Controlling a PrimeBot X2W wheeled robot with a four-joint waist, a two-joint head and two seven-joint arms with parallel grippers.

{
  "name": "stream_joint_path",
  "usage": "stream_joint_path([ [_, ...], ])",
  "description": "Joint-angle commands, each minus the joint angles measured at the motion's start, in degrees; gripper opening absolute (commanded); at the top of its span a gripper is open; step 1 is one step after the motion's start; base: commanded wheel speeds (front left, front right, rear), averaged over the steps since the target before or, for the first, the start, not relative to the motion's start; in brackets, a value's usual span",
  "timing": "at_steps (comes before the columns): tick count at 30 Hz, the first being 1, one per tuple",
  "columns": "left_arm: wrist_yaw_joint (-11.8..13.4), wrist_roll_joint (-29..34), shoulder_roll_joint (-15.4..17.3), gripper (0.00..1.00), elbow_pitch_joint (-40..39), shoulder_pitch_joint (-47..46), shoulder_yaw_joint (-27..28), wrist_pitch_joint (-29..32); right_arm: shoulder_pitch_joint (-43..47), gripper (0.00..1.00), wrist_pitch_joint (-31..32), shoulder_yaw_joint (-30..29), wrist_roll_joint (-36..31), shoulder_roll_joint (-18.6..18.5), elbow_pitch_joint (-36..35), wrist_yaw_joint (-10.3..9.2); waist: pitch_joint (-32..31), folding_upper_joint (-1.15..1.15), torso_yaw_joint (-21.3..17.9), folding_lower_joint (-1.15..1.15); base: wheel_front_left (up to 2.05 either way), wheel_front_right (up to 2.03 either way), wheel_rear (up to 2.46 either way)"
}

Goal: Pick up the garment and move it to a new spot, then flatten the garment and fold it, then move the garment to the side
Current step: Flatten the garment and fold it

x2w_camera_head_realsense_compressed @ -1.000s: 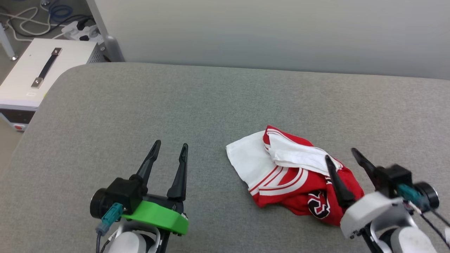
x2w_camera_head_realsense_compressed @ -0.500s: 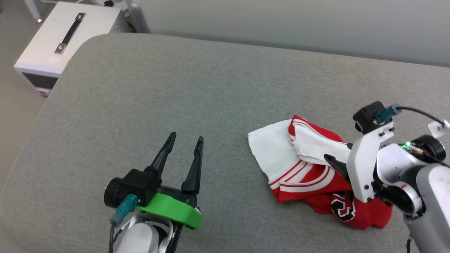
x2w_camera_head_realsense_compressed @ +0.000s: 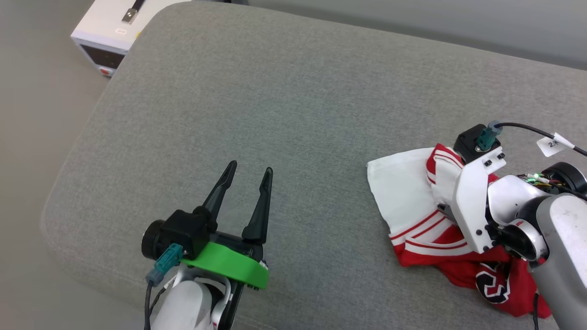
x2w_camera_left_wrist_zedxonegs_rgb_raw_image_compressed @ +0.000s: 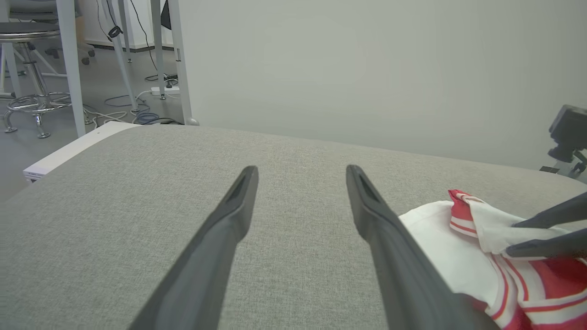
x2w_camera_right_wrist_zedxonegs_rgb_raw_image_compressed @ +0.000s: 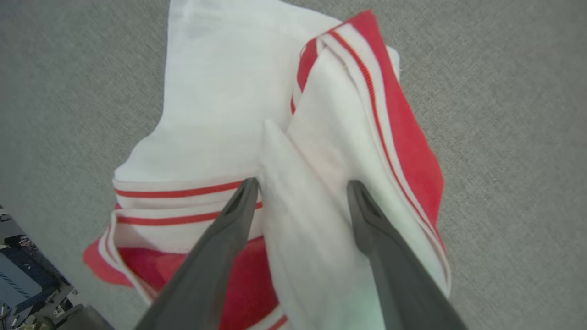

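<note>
The garment (x2w_camera_head_realsense_compressed: 412,201) lies crumpled on the right of the grey cushioned surface (x2w_camera_head_realsense_compressed: 293,91), red with white sleeves, white stripes and a black number print. My right arm's wrist hangs over it and points down. In the right wrist view my right gripper (x2w_camera_right_wrist_zedxonegs_rgb_raw_image_compressed: 301,184) is open, its two fingers on either side of a raised white fold of the garment (x2w_camera_right_wrist_zedxonegs_rgb_raw_image_compressed: 220,114). The left wrist view shows those fingertips (x2w_camera_left_wrist_zedxonegs_rgb_raw_image_compressed: 527,250) resting on the garment (x2w_camera_left_wrist_zedxonegs_rgb_raw_image_compressed: 458,247). My left gripper (x2w_camera_head_realsense_compressed: 250,168) stands open and empty over bare fabric, well left of the garment.
A white box (x2w_camera_head_realsense_compressed: 114,27) with a black handle stands on the floor beyond the surface's rounded far-left corner. A pale wall runs behind the surface. A stool (x2w_camera_left_wrist_zedxonegs_rgb_raw_image_compressed: 27,96), table legs and cables are on the floor at the far left.
The head camera has turned, shifting the whole picture. My right arm has swung up and over the garment and come down with open fingers around the white fold. The left gripper has moved slightly.
</note>
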Motion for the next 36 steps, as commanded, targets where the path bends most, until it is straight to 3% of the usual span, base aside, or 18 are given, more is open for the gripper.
stream_joint_path([
  [1, -0.3, -0.5, -0.3, 1.0, -0.1, -1.1, 0.0, -0.3, -0.7, 1.0, -0.6, 0.2, -0.6, -0.2, 0.8, -0.05, 1.0, 0.0, 1.2, 0.0, 0.0, 0.0, 0.0],
  [2, -0.3, -0.6, -0.3, 1.0, -0.1, -1.1, -0.1, -0.3, -0.7, 1.0, -0.8, 0.0, -0.9, -0.1, 1.4, -0.05, 1.1, 0.0, 1.3, 0.0, 0.0, 0.0, 0.0],
  [3, -0.3, -0.7, -0.3, 1.0, -0.1, -1.0, -0.1, -0.3, -0.6, 0.56, -1.1, -0.2, -1.2, 0.0, 2.1, -0.05, 1.1, 0.0, 1.4, 0.0, 0.0, 0.0, 0.0],
  [4, -0.3, -0.8, -0.3, 1.0, -0.1, -1.0, -0.1, -0.3, -0.6, 0.4, -1.4, -0.2, -1.3, 0.1, 2.5, -0.05, 1.0, 0.0, 1.4, 0.0, 0.0, 0.0, 0.0],
  [5, -0.3, -0.8, -0.3, 1.0, -0.1, -1.0, -0.1, -0.3, -0.5, 0.0, -1.7, -0.2, -1.5, 0.3, 2.8, -0.05, 1.0, 0.0, 1.3, 0.0, 0.0, 0.0, 0.0],
  [13, -0.3, 0.1, -0.3, 1.0, 0.7, -0.5, 0.1, -0.3, -0.6, 0.0, -5.5, -1.8, -1.1, 1.7, 3.2, -0.05, -1.2, 0.0, -1.3, 0.0, 0.0, 0.0, 0.0],
  [18, -0.3, 1.2, -0.3, 1.0, 0.8, 0.3, 1.1, -0.3, 0.8, 0.0, -7.6, -7.4, 1.2, 2.4, -0.1, -0.05, -3.6, 0.0, -5.5, 0.0, 0.0, 0.0, 0.0],
  [26, -0.3, 1.6, -0.1, 1.0, 0.2, -0.3, 1.5, -0.3, 2.4, 0.0, -9.3, -20.7, 2.4, 0.7, -3.2, -0.05, -3.4, 0.0, -10.9, 0.0, 0.0, 0.0, 0.0],
  [36, -0.3, 1.8, 0.3, 1.0, -0.2, -1.6, 1.7, -0.3, 5.3, 0.0, -9.7, -35.5, -0.7, -3.5, 4.2, -0.05, -0.2, 0.0, -12.7, 0.0, 0.0, 0.0, 0.0],
])
